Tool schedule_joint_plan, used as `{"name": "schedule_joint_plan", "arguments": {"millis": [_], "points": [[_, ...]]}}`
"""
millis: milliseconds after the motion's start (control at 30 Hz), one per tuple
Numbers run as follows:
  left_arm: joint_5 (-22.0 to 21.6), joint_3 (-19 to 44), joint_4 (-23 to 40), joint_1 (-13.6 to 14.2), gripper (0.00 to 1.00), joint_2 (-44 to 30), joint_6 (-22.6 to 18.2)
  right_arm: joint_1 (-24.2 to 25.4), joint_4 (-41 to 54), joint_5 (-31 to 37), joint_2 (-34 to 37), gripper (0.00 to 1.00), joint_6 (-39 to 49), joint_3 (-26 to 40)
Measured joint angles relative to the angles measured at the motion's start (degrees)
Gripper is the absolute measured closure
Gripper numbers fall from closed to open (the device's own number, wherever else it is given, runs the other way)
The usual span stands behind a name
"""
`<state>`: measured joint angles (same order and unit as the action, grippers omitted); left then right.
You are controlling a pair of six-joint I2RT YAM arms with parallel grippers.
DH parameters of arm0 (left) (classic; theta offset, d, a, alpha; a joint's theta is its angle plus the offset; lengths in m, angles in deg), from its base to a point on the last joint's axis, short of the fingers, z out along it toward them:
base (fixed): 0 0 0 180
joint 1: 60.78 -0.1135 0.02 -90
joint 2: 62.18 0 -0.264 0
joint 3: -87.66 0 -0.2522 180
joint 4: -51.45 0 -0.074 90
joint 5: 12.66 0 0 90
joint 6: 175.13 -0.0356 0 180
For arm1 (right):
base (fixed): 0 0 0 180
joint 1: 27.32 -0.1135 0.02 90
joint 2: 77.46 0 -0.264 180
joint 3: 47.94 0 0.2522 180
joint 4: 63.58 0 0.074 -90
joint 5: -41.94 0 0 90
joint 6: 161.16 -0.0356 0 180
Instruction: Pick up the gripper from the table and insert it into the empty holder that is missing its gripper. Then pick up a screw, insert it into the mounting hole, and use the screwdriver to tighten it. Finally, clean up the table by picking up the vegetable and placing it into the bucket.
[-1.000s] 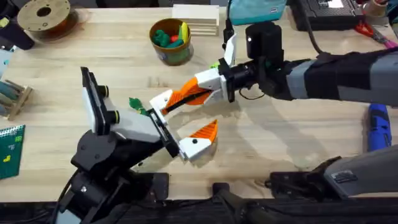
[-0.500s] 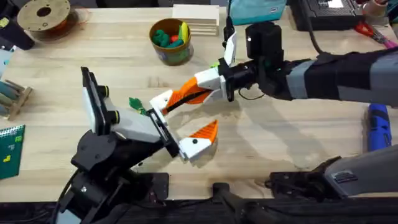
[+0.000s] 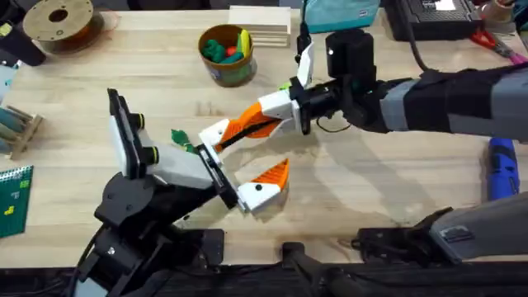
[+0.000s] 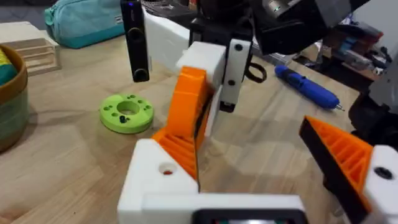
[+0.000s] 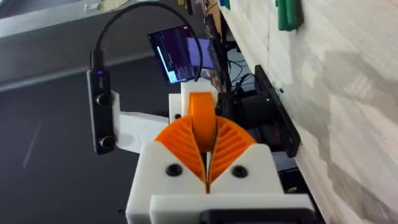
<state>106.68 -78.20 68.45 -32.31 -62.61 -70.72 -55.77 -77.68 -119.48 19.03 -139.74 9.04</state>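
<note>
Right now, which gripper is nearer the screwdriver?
Right. The right gripper is mid-table with its arm running toward the screwdriver at the table's right edge; the left gripper lies slightly farther left.

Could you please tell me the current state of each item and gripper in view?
Right gripper: shut on the gripper, its tip at the holder.
Left gripper: open.
Screwdriver: lying untouched.
Vegetable: lying on table.
Bucket: upright, holding toys.
</note>
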Motion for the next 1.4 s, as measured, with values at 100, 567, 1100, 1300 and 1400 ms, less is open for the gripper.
{"name": "schedule_joint_plan", "arguments": {"millis": [100,567,1100,1300,1400], "points": [[0.0,0.0,0.0,0.0,0.013,0.0,0.0,0.0,-0.02,0.0,0.0,0.986,0.0,0.0],[-0.04,0.0,0.0,0.0,0.013,0.0,-0.04,0.0,-0.18,0.25,0.01,0.897,-0.01,0.0],[3.06,0.02,-0.09,0.55,0.014,0.01,-1.95,0.13,-4.8,4.73,1.51,0.412,-0.86,0.0],[3.11,0.02,-0.09,0.55,0.014,0.02,-1.97,0.17,-4.79,4.47,1.51,0.299,-0.82,0.0],[3.2,0.02,-0.09,0.55,0.014,0.0,-1.95,0.44,-4.8,3.74,1.51,0.266,-0.42,0.0]]}}
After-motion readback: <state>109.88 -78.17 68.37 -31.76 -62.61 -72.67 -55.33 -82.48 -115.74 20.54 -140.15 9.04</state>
